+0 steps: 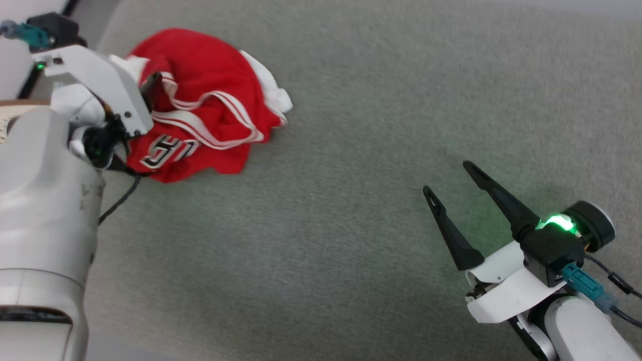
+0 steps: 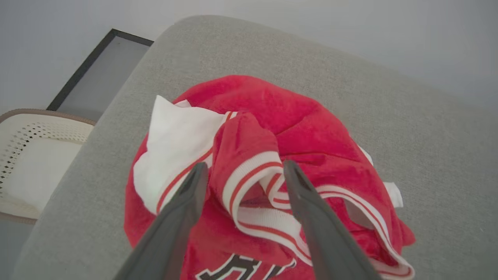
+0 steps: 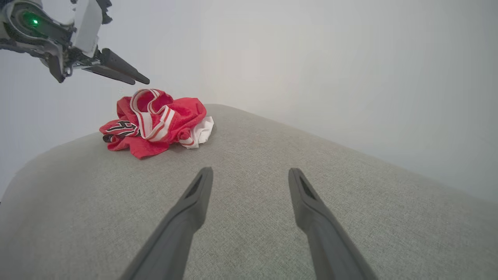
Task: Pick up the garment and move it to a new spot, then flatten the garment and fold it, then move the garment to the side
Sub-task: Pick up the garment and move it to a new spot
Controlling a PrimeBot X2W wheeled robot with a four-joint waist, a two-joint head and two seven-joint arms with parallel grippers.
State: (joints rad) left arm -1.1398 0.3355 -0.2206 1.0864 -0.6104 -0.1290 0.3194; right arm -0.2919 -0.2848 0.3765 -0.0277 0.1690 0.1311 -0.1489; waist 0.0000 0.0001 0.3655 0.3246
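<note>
Left hand (image 2: 245, 165) hovering open over crumpled garment (image 2: 295, 116), straddling striped trim (image 2: 264, 217); risking pinching trim only, bundle slipping out mid-lift. Right hand (image 1: 446, 176) idling open, well apart

Grey fabric cushion (image 1: 351, 225) with a rounded corner, cream perforated seat (image 2: 35, 155) and dark-framed panel (image 2: 97, 74) just off its edge, plain pale wall (image 3: 311, 58) behind.

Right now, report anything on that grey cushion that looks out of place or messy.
The garment lies crumpled in a heap near the far left corner of the grey cushion, its striped trim twisted and lettering partly hidden. The open left gripper hovers above it. Nothing looks spilled or damaged.
</note>
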